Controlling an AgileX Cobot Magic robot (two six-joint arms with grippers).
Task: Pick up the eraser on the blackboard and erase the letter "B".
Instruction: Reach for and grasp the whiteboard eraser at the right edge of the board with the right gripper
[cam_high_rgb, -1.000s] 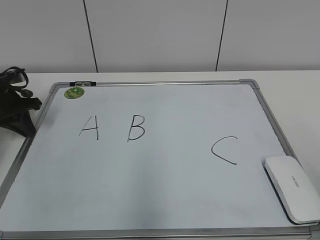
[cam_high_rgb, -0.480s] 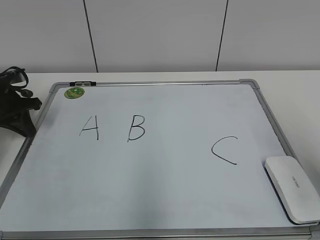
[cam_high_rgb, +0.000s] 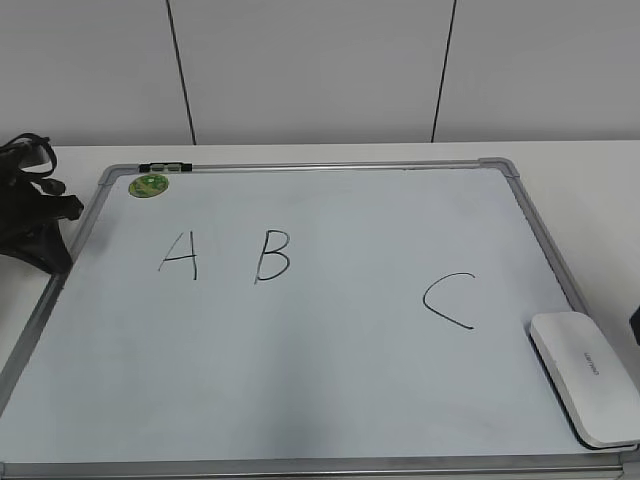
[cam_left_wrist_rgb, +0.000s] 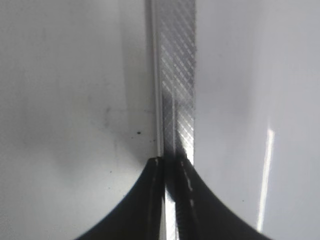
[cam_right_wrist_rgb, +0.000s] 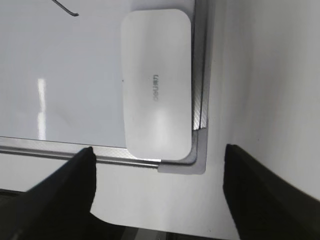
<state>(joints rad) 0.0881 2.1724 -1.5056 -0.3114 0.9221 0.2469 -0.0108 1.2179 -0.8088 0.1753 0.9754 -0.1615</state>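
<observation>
Exterior view: the large white rectangular blackboard with its silver-grey metal frame (cam_high_rgb: 540, 235) lies flat on a white table (cam_high_rgb: 590, 165). Black hand-drawn letters run across it: an "A" (cam_high_rgb: 179, 256) at the left, the letter "B" (cam_high_rgb: 272, 256) just beside it, whole and unsmudged, and a "C" (cam_high_rgb: 449, 300) well apart to the right. The flat white rounded-rectangle plastic eraser (cam_high_rgb: 586, 377) rests on the board's near right corner, against the frame. A small round green magnet (cam_high_rgb: 148, 185) sits at the far left corner. The dark left arm (cam_high_rgb: 30, 215) stands by the board's left edge.

Left wrist view: the left gripper (cam_left_wrist_rgb: 169, 172) has its two dark fingertips pressed nearly together, clenched on nothing, directly over the hatched metal frame strip (cam_left_wrist_rgb: 177, 75); whether they touch it is hard to tell in this blurred close view.

Right wrist view: the right gripper (cam_right_wrist_rgb: 159, 185) stands spread wide, released, its dark fingers (cam_right_wrist_rgb: 62, 192) on either side of the board's corner. The eraser (cam_right_wrist_rgb: 157, 82) lies between and beyond them, grey lettering up, its long side along the frame (cam_right_wrist_rgb: 201, 95).
</observation>
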